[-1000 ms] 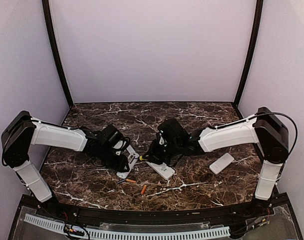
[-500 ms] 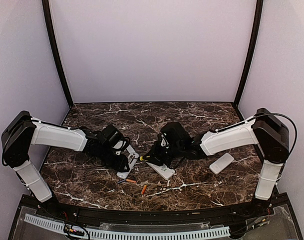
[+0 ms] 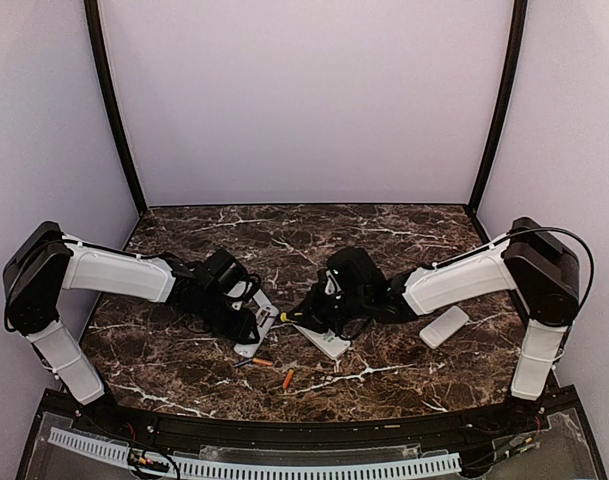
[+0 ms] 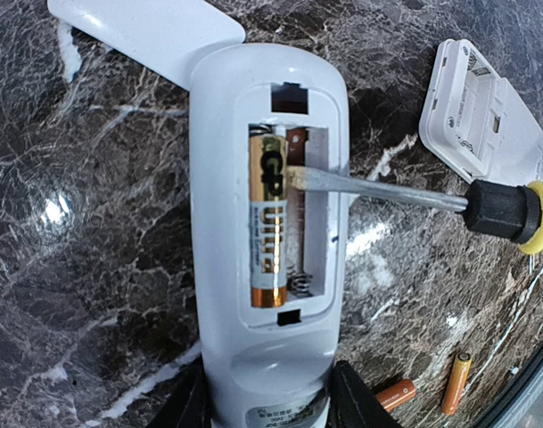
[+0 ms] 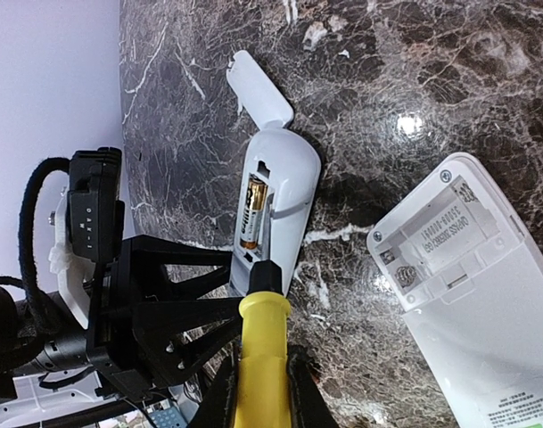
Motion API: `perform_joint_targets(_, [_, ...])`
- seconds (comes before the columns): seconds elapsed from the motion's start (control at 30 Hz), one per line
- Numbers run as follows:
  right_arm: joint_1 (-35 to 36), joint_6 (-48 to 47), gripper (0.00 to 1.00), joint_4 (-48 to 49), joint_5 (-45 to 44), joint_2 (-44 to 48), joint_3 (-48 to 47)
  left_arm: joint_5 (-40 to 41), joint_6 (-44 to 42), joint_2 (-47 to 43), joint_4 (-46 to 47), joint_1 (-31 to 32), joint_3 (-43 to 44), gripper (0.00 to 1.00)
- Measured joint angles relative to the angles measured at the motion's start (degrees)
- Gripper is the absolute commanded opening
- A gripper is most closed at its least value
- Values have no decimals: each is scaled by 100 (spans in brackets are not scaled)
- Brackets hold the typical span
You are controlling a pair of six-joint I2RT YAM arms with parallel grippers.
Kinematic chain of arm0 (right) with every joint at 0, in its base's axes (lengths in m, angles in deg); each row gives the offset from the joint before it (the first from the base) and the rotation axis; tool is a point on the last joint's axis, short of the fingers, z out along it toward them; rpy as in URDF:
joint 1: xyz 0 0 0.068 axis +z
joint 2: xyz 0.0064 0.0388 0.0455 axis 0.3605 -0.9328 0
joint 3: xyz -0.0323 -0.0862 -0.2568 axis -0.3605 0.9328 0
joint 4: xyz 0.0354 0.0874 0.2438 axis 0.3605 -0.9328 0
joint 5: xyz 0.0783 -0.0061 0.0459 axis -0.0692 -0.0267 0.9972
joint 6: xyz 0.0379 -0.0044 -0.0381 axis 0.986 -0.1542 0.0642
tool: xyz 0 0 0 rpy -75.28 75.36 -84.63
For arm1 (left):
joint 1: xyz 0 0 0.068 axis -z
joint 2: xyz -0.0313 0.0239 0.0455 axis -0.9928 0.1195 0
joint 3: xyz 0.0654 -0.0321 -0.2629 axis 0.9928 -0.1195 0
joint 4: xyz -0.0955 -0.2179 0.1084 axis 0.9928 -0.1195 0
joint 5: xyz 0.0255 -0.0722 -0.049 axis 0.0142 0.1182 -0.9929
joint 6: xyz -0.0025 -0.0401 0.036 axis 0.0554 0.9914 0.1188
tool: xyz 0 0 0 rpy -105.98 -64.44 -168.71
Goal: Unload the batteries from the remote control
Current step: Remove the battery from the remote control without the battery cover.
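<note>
The left gripper (image 4: 267, 406), part-open, clamps the opened remote (image 4: 264, 98). The right gripper (image 5: 260, 392), nearly closed, holds the screwdriver (image 5: 259, 343), tip against one battery (image 4: 269, 227) seated in the compartment (image 4: 316, 223). Nearer, loose batteries (image 4: 456, 382) lie on the table (image 4: 93, 223).

Overhead overview, two wrist close-ups sharing remote (image 4: 219, 267)

The screwdriver (image 4: 387, 191) crosses the open bay of the remote (image 4: 219, 178), its tip at the battery's side.

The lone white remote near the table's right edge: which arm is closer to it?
The right arm: its jaws, holding the yellow-handled screwdriver, are left of the lone remote. The left arm is further left, clamping the battery-loaded remote.
</note>
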Motion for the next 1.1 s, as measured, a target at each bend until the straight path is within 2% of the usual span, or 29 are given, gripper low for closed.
perform_joint_targets(0.33, [-46,26,0,142,68,-59,7,-24,20,24,-35,0,28,41])
perform_joint_targets(0.5, [-50,24,0,83,81,-76,-37,-28,24,31,-50,0,42,36])
perform_joint_targets(1.1, [-92,-42,0,227,221,-280,-149,-37,46,76,-142,-2,122,36])
